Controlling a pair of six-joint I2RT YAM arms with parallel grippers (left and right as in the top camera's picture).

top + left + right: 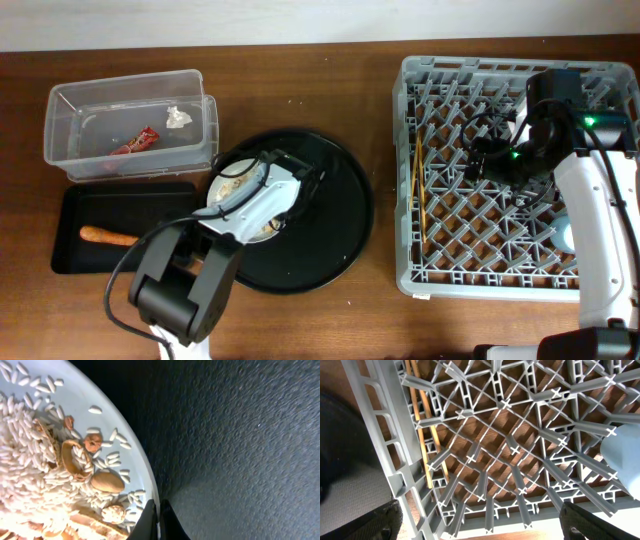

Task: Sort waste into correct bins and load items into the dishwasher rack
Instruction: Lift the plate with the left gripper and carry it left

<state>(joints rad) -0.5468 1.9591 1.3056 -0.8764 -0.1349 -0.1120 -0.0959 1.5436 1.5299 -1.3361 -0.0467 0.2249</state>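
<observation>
Pale beige food scraps point(35, 460), mostly rice-like grains with a few nut pieces, lie heaped on the grey-white plate point(112, 425), which sits on the round black tray point(340, 220). The left gripper point(159, 512) has its jaws drawn narrow, pinching the plate's rim. Up left, the clear tub point(70, 110) holds the red wrapper point(135, 143) and the white scrap point(179, 117); just below it the carrot point(107, 236) lies in the flat black tray point(90, 205). The right gripper point(480, 510) hangs over the dishwasher rack point(385, 435) with jaws wide and nothing between them. Two chopsticks point(420, 420) lie on the rack's grid near its left wall, and the light-blue cup point(625, 455) sits further right.
</observation>
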